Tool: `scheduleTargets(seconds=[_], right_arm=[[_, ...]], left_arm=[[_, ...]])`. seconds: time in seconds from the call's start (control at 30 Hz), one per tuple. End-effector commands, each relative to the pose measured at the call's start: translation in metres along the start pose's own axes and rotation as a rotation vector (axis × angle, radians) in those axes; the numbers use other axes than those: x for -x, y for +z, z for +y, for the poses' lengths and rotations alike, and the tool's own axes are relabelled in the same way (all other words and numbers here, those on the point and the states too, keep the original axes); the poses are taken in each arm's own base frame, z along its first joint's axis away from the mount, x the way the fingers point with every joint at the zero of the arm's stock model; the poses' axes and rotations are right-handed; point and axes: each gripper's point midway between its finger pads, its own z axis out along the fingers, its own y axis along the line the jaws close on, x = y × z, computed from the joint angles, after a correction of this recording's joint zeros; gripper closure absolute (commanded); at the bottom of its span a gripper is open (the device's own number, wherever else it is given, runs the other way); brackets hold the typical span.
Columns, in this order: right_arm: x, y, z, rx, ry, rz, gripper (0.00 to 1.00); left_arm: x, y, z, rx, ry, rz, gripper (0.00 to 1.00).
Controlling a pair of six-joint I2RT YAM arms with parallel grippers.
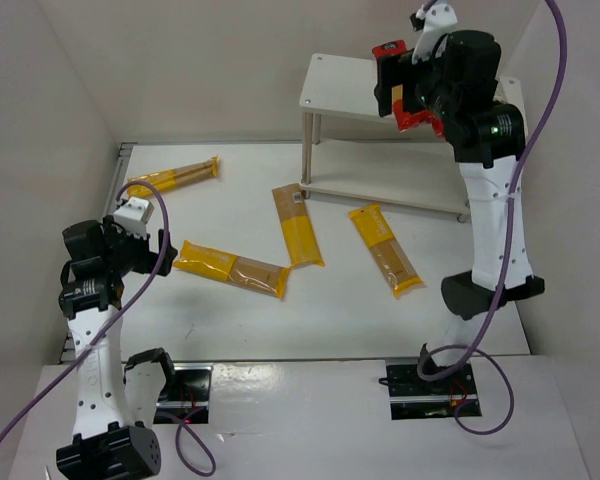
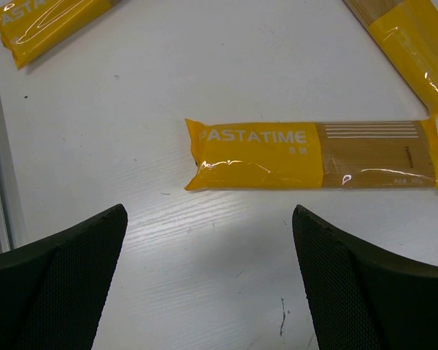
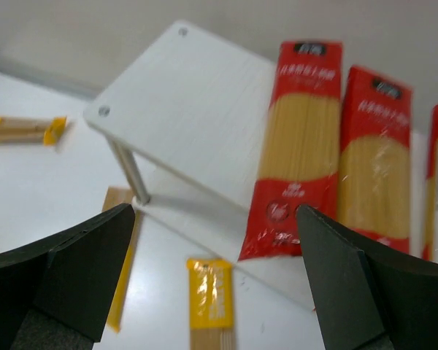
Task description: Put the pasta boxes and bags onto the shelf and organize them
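Bench (image 1: 280,335): white, walled in on three sides, both arms bolted at its near edge. Shelf (image 1: 342,85) stands at the far right of the bench, two white boards on thin silver legs. Right arm (image 1: 495,215) is raised, its head over the right part of the shelf's top board. Left arm (image 1: 95,350) is on the left side, wrist camera looking down at the bench. Three red packs (image 3: 303,138) lie side by side on the top board with clear windows showing pale spaghetti, near ends reaching the board's front edge; the rightmost one is cut off by the frame. Four yellow packs lie flat on the bench, the middle two touching at their ends: one far left near the back wall (image 1: 175,177), one left of centre (image 1: 232,268), one in the centre (image 1: 298,226) with its far end just beside the shelf's front-left leg, one on the right (image 1: 384,249) in front of the lower board. The left-of-centre pack reads PASTATIME in the left wrist view and lies crosswise just ahead of the left gripper (image 2: 208,219), which is released, fingers spread wide, holding nothing, not touching the pack. Right gripper (image 3: 215,215) is also released and empty, hanging above the shelf's front edge
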Motion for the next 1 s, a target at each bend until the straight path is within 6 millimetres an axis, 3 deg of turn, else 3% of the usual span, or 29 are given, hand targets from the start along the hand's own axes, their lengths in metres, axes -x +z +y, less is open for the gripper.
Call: scheduleTargets(seconds=[0.0,0.03,0.1,0.17,0.23,0.27,0.3,0.37,0.4,0.47,0.5,0.57,0.6,0.7,0.97], right_arm=[[-0.032,0.003,0.014,0.052,0.053,0.065,0.0],[-0.057,-0.012,0.017,0.056,0.053,0.101,0.0],[-0.066,-0.023,0.017,0.043,0.079,0.078,0.0],[-0.097,-0.04,0.022,0.056,0.088,0.136,0.0],[-0.122,-0.055,0.013,0.045,0.102,0.135,0.0],[-0.133,-0.06,0.01,0.049,0.111,0.145,0.0],[-0.163,-0.06,0.0,0.016,0.126,0.206,0.0],[-0.18,-0.075,0.0,0.006,0.13,0.224,0.0],[-0.215,-0.076,-0.005,-0.018,0.132,0.291,0.0],[-0.23,-0.087,-0.011,-0.061,0.131,0.282,0.0],[-0.259,-0.09,-0.016,-0.079,0.135,0.341,0.0],[-0.274,-0.094,-0.022,-0.112,0.14,0.353,0.0],[-0.296,-0.095,-0.022,-0.117,0.149,0.404,0.0],[-0.314,-0.102,-0.034,-0.162,0.172,0.411,0.0],[-0.307,-0.126,-0.062,-0.244,0.194,0.317,0.0]], left_arm=[[0.02,-0.008,-0.002,-0.005,0.042,-0.062,0.01],[0.02,-0.008,-0.002,-0.006,0.032,-0.062,0.01],[0.025,-0.012,-0.001,0.009,0.041,-0.075,0.01],[0.024,-0.012,0.0,0.017,0.021,-0.073,0.01],[0.026,-0.014,-0.001,0.02,0.026,-0.081,0.01],[0.027,-0.014,-0.003,0.009,0.017,-0.085,0.01],[0.028,-0.016,-0.005,0.003,0.022,-0.095,0.01],[0.028,-0.016,-0.005,0.003,0.022,-0.095,0.01],[0.028,-0.016,-0.006,0.002,0.013,-0.095,0.01],[0.03,-0.018,-0.007,0.004,0.009,-0.102,0.01],[0.03,-0.018,-0.007,0.004,0.009,-0.102,0.01],[0.031,-0.018,-0.005,0.016,0.002,-0.107,0.01],[0.029,-0.015,-0.002,0.023,-0.004,-0.096,0.01],[0.027,-0.016,0.003,0.054,-0.027,-0.087,0.01],[0.027,-0.014,0.007,0.074,-0.037,-0.082,0.01]])
